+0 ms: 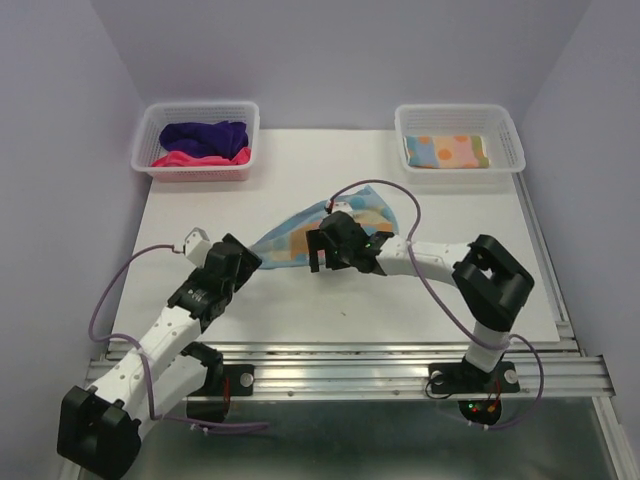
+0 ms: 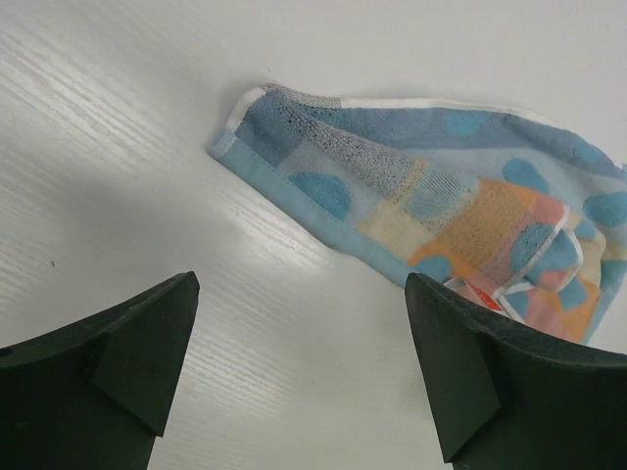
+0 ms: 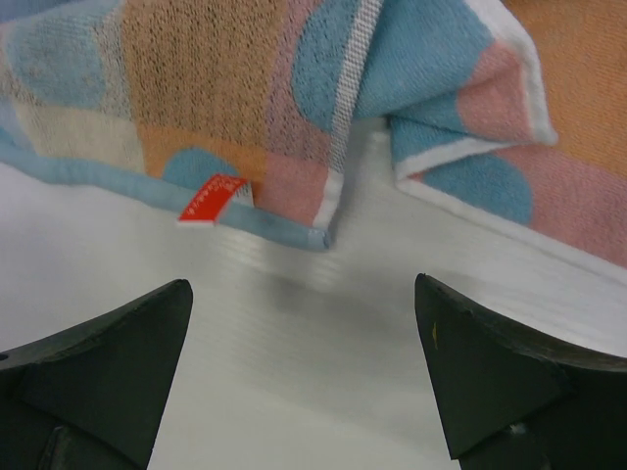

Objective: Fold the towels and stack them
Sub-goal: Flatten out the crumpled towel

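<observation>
Tabletop carries a crumpled spotted towel at its middle, between the arms. The left basket holds a purple towel and a pink towel; the right basket holds a folded spotted towel. The left gripper and right gripper hover at the crumpled towel's edges, jaws spread, empty. A red tag sits on its hem.

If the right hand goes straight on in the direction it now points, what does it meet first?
Probably the spotted towel: its hemmed edge beside the red label lies straight ahead of the open right hand, across a strip of bare table. Depth is unclear.
</observation>
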Controlling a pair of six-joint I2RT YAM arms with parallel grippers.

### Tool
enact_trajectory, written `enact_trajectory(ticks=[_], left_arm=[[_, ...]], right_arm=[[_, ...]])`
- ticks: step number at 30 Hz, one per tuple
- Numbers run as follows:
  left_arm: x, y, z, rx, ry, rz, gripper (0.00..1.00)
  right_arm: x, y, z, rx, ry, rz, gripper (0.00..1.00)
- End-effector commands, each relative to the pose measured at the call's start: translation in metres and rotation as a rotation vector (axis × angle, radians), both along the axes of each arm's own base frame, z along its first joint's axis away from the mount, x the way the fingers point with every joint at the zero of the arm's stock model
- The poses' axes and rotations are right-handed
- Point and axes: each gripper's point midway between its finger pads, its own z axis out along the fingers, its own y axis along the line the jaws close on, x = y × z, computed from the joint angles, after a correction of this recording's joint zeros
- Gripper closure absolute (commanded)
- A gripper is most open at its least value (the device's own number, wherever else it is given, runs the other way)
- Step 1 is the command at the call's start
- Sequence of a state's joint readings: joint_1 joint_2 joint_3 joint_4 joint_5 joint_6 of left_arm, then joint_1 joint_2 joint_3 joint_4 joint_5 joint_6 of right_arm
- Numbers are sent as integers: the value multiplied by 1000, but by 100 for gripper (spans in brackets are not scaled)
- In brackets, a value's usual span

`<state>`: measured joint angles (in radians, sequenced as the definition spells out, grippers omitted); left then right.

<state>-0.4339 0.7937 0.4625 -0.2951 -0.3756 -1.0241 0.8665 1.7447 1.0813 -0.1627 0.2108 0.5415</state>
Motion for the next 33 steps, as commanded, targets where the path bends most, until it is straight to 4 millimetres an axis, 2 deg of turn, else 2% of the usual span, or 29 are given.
enact_trajectory(ticks=[1, 4, 6, 9, 12, 13, 15, 19, 20, 22, 23, 24, 27, 28, 30, 33], left_arm=[[16, 14, 19, 23, -67, 52, 1], [19, 24, 17, 24, -68, 64, 1], [18, 27, 12, 23, -60, 56, 1], [20, 36, 6, 12, -55, 68, 1], [22, 38, 2, 0, -54, 53, 1], [22, 39, -3, 4, -41, 53, 1], [22, 41, -8, 6, -23, 55, 1], [22, 36, -16, -7, 4, 29, 1], [22, 32, -17, -18, 7, 5, 1], [20, 28, -21, -30, 21, -17, 1], [18, 22, -25, -43, 30, -49, 1], [16, 20, -29, -45, 37, -68, 1], [10, 15, -36, -45, 63, -110, 1], [8, 12, -40, -46, 72, -134, 1], [1, -5, -45, -84, 88, -241, 1], [-12, -28, -49, -128, 102, -343, 1]], right_arm=[[33, 30, 17, 56, -77, -87, 0], [39, 34, 1, 11, -66, -123, 0], [41, 35, -3, 2, -70, -136, 5], [43, 38, -18, -16, -58, -140, 32], [43, 40, -25, -27, -45, -141, 46], [42, 38, -28, -33, -37, -149, 56], [38, 34, -31, -44, -31, -157, 70], [29, 28, -20, -33, -38, -165, 79], [25, 20, -23, -46, -31, -169, 79], [20, 14, -11, -32, -44, -177, 82], [15, 6, -14, -45, -39, -180, 83], [12, 4, -6, -29, -44, -179, 89], [2, -9, -6, -33, -40, -178, 97], [-5, -19, -6, -35, -40, -188, 98], [-11, -31, -11, -54, -32, -203, 98], [-14, -37, -12, -68, -28, -209, 97]])
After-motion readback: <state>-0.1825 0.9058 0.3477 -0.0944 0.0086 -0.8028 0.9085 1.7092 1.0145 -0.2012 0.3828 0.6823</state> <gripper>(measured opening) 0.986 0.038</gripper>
